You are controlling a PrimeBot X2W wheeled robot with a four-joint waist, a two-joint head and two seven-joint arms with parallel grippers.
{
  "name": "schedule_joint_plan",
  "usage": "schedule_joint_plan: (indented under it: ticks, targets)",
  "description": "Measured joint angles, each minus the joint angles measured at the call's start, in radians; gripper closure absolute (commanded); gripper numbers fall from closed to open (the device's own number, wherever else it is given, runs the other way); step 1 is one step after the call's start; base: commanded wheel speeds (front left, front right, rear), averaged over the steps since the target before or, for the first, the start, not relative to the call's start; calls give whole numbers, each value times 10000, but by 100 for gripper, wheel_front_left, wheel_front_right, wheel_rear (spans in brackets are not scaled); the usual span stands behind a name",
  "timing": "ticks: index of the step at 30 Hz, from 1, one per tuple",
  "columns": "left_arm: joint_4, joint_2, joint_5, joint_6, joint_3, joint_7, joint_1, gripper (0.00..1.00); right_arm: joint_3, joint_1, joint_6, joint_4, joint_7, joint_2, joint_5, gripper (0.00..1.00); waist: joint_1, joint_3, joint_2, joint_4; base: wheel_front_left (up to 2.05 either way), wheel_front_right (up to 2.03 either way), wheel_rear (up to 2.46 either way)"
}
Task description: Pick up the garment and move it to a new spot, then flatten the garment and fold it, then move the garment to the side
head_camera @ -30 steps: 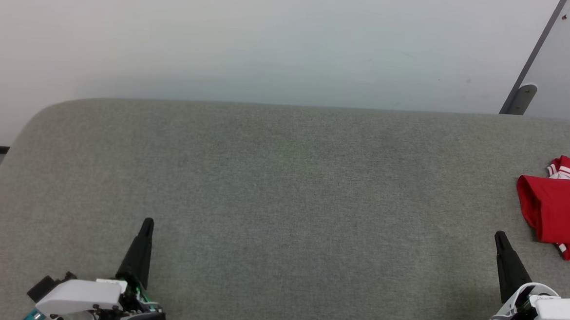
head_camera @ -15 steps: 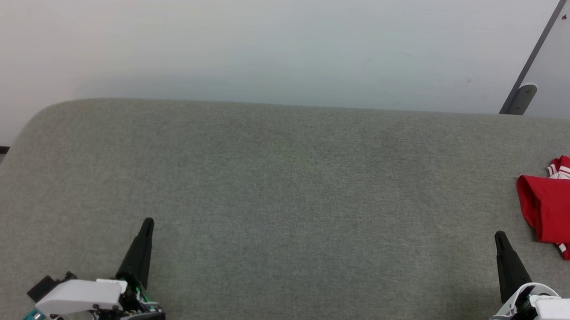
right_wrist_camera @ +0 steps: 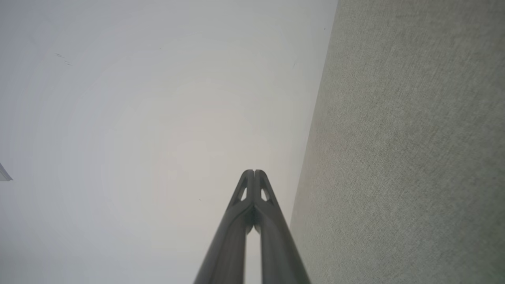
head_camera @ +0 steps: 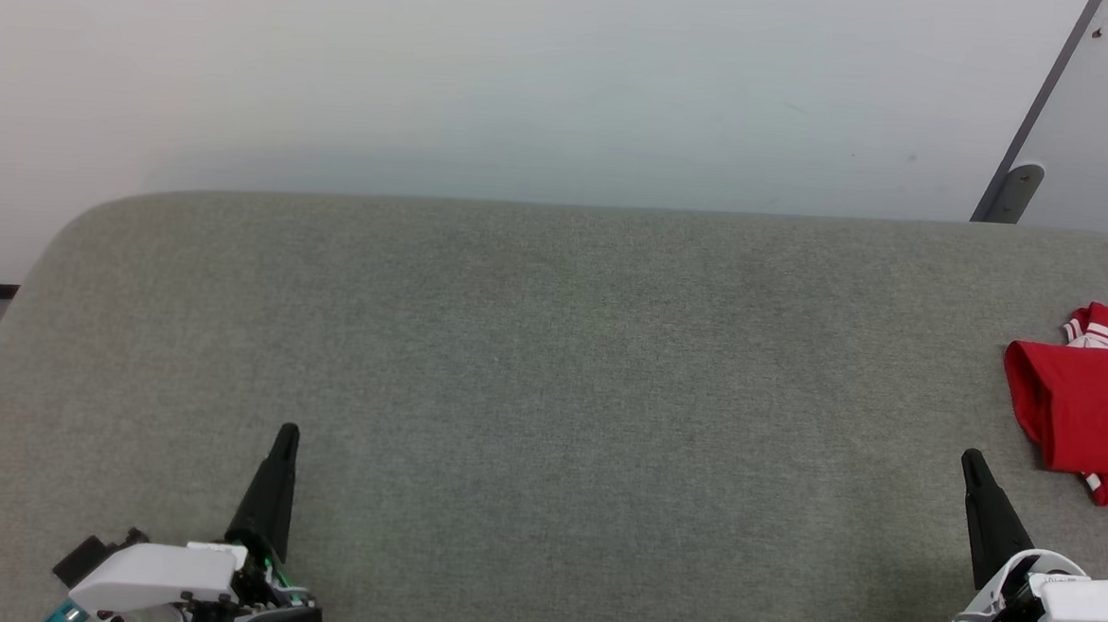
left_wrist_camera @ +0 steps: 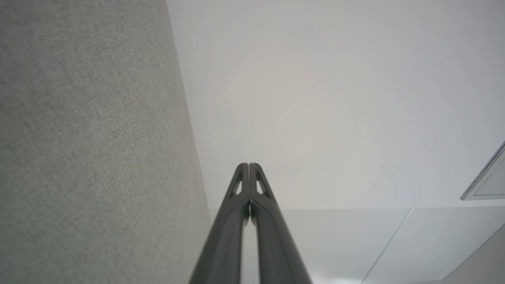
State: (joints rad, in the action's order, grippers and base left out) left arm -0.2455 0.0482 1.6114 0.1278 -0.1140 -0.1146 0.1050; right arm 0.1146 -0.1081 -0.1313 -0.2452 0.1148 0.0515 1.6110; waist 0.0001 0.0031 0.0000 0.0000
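Nothing is shifting from a second ago: both pairs of jaws are resting pressed together at the near edge of the desk [head_camera: 552,349], while the red jersey [head_camera: 1084,415] is lying folded at right, just beyond the nearer right jaws.

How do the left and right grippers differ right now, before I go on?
The right gripper sits just short of the garment; the left gripper is far across the table from it. The left gripper leans toward the right in the head view, the right gripper toward the left. Both are shut and empty.
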Motion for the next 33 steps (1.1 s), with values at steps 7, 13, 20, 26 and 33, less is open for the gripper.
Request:
schedule_joint_plan:
  ticks: [7, 13, 20, 26, 33]
  targets:
    - [0, 0, 0, 0, 2, 0, 0, 100, 0, 0, 0, 0, 0, 0, 0, 100, 0, 0, 0, 0, 0, 0, 0]
    - [0, 0, 0, 0, 6, 0, 0, 100, 0, 0, 0, 0, 0, 0, 0, 100, 0, 0, 0, 0, 0, 0, 0]
    - [0, 0, 0, 0, 2, 0, 0, 100, 0, 0, 0, 0, 0, 0, 0, 100, 0, 0, 0, 0, 0, 0, 0]
    - [0, 0, 0, 0, 6, 0, 0, 100, 0, 0, 0, 0, 0, 0, 0, 100, 0, 0, 0, 0, 0, 0, 0]
    - [0, 0, 0, 0, 4, 0, 0, 100, 0, 0, 0, 0, 0, 0, 0, 100, 0, 0, 0, 0, 0, 0, 0]
